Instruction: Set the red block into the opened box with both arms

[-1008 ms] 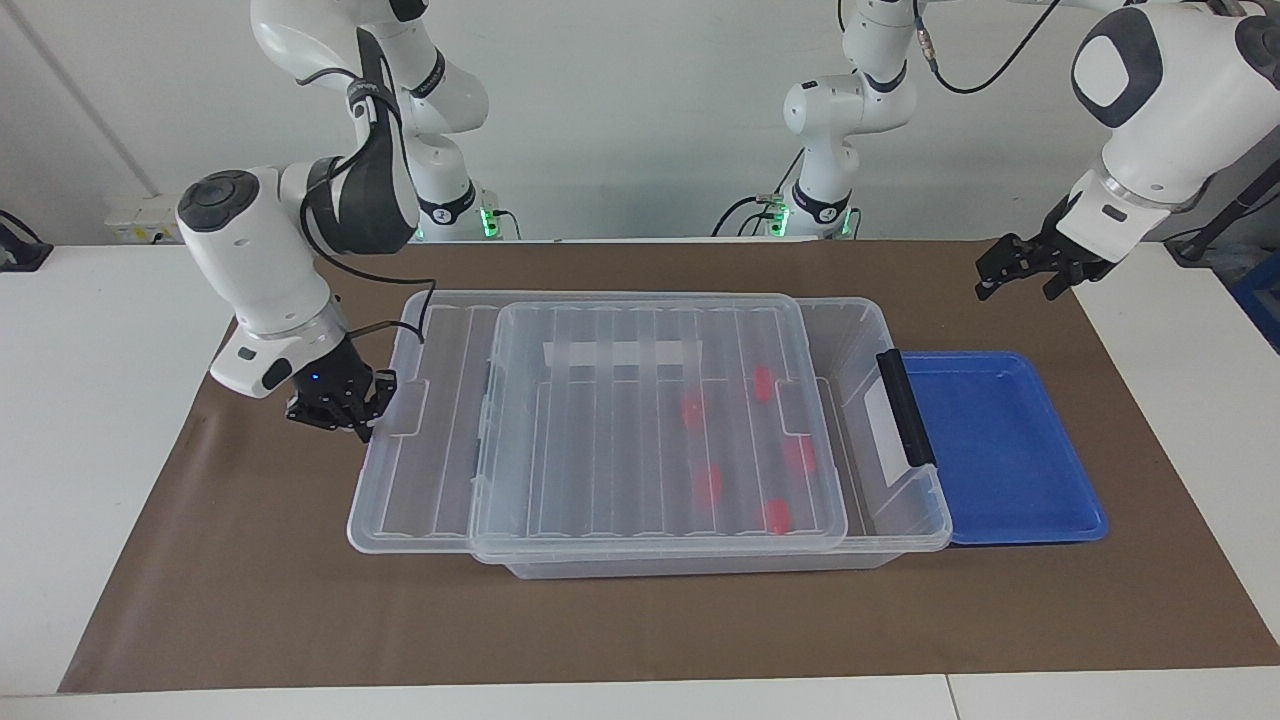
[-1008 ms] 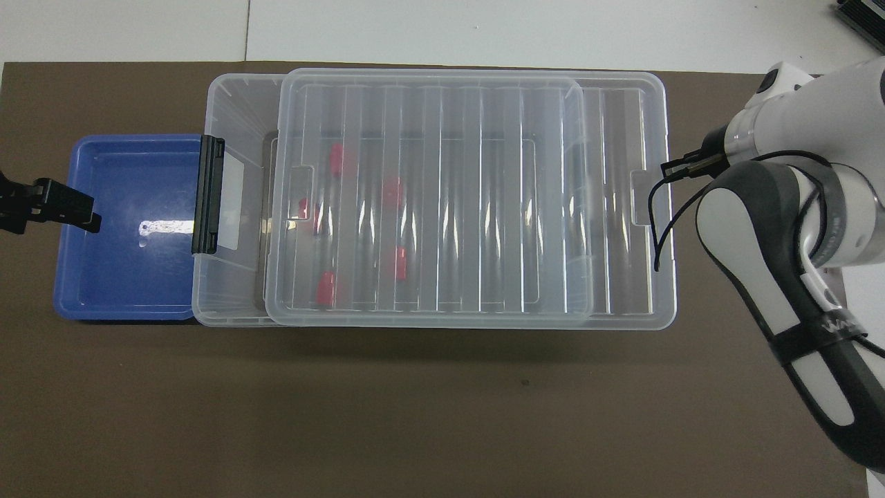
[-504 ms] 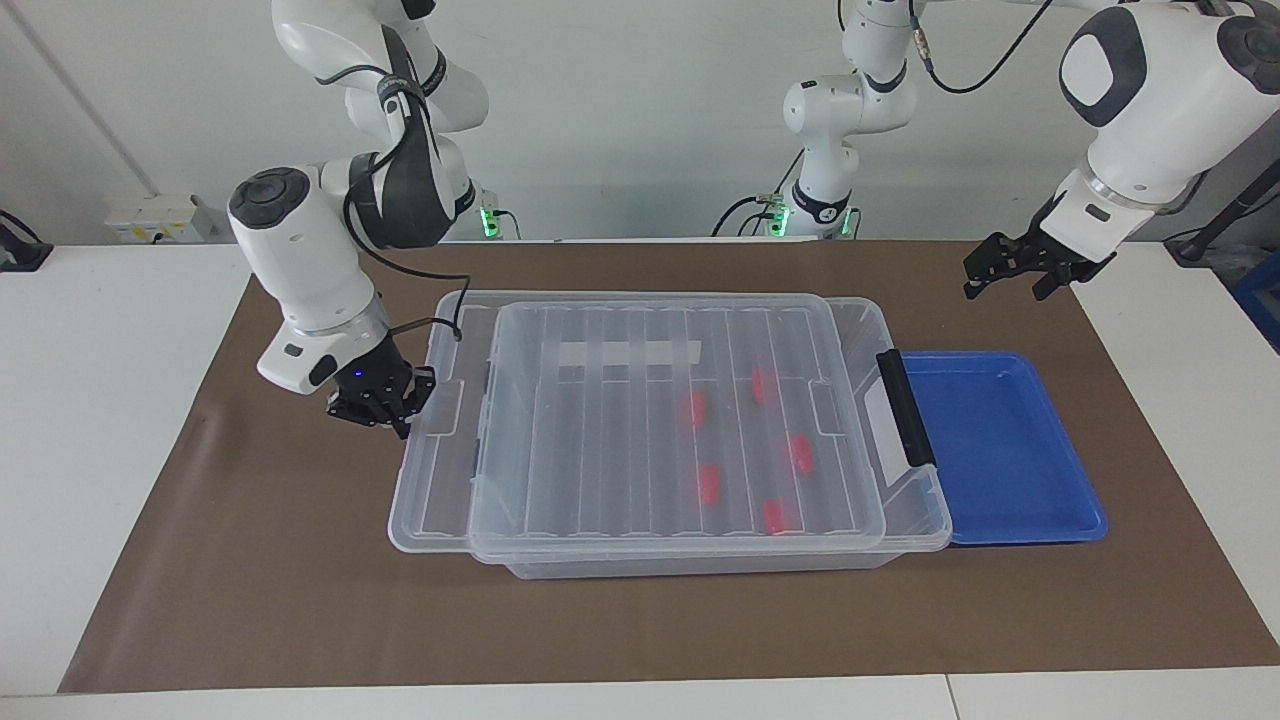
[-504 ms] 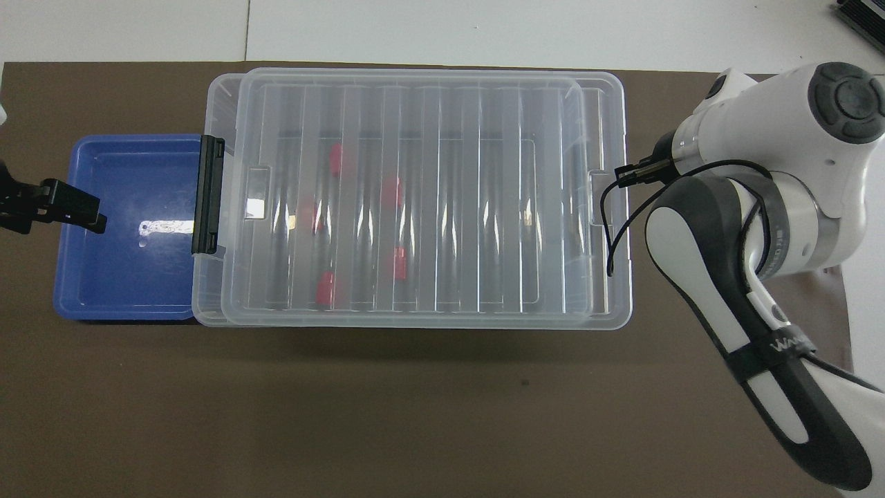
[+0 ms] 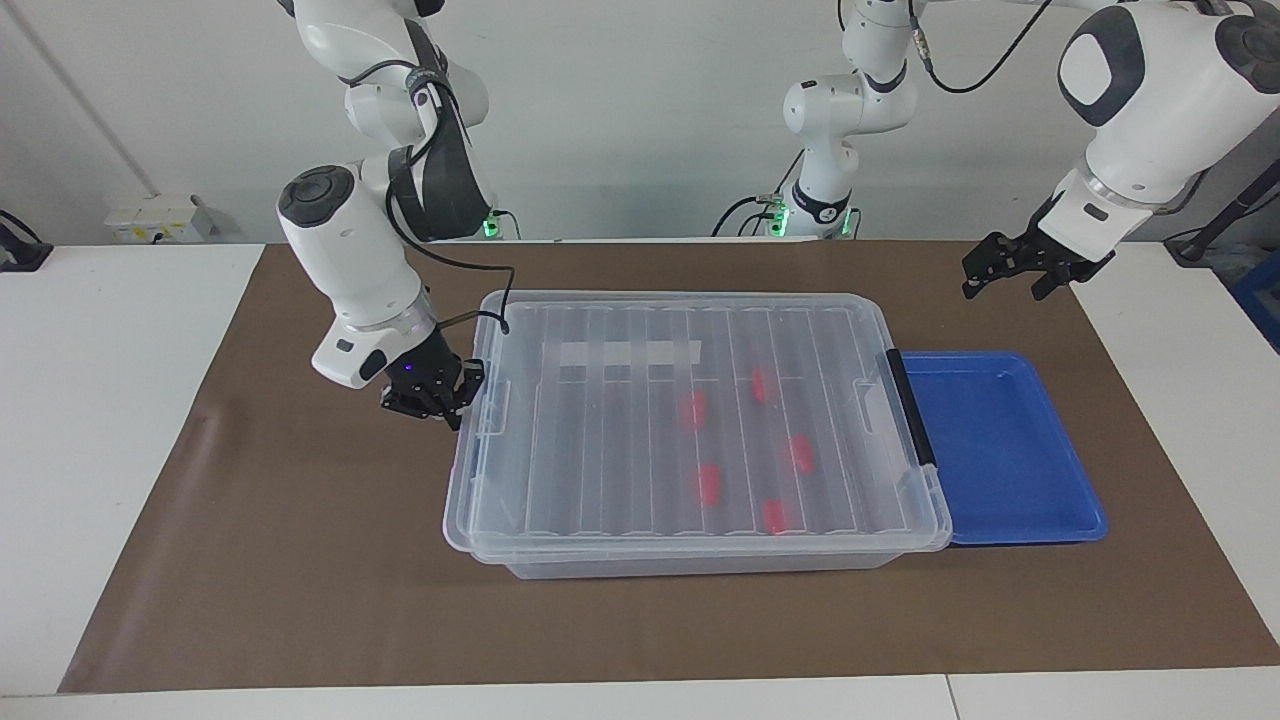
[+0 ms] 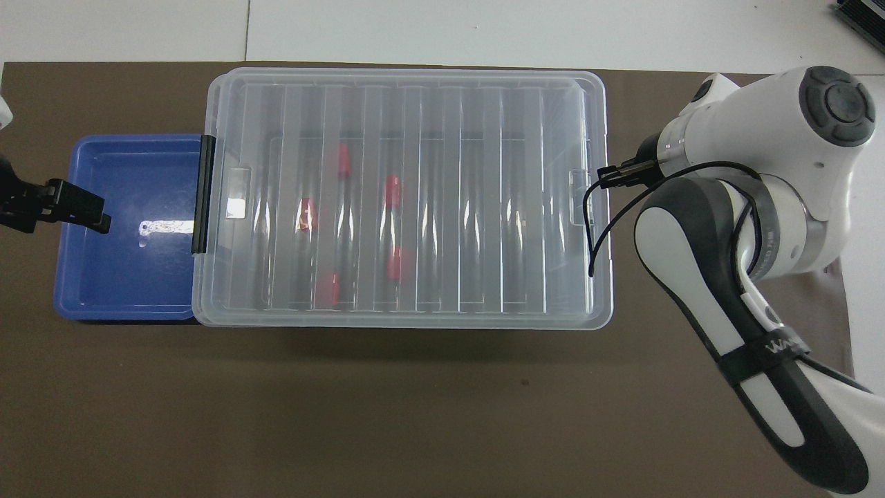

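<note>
On the brown table mat (image 5: 300, 600) I see the large clear plastic box (image 5: 700, 565) fully lidded, five small red blocks (image 5: 708, 484) inside. My right gripper (image 5: 432, 398), clamped shut, presses the ribbed clear lid (image 5: 620, 440) edge, apparently seating it; my left gripper (image 5: 1020, 268) waits spread open near the blue tray (image 5: 1010, 450)

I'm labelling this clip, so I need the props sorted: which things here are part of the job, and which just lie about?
Part of the job:
- clear box
- its lid
- five red blocks inside
- right gripper, shut at the lid's end
- left gripper, open, waiting

Lying about:
- blue tray
- brown mat
</note>
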Action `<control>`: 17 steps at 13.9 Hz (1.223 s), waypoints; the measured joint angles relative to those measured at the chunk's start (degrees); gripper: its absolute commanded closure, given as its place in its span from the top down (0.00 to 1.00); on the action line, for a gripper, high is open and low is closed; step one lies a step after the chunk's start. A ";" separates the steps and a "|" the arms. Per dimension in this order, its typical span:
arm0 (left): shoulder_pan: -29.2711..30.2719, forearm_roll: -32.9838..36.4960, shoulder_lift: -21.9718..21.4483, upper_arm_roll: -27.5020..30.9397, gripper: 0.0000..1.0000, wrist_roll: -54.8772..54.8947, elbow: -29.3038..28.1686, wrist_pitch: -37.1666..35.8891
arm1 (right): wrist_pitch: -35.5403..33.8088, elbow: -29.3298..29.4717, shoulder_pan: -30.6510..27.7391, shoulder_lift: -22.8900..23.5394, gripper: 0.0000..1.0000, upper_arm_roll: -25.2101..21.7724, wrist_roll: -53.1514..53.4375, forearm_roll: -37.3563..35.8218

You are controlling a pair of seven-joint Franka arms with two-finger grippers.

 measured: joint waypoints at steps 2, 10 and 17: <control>-0.02 0.00 0.00 -0.11 1.00 0.00 0.12 0.01 | 0.00 0.04 -0.03 -0.02 1.00 -0.23 0.02 -0.27; -0.02 0.00 0.00 -0.19 1.00 0.00 0.58 0.02 | -16.51 4.45 -7.47 -8.04 1.00 -1.40 8.60 -9.33; -0.03 0.01 -0.05 -0.21 1.00 0.00 0.79 3.32 | -31.73 5.72 -10.25 -18.42 1.00 -1.59 11.50 -9.32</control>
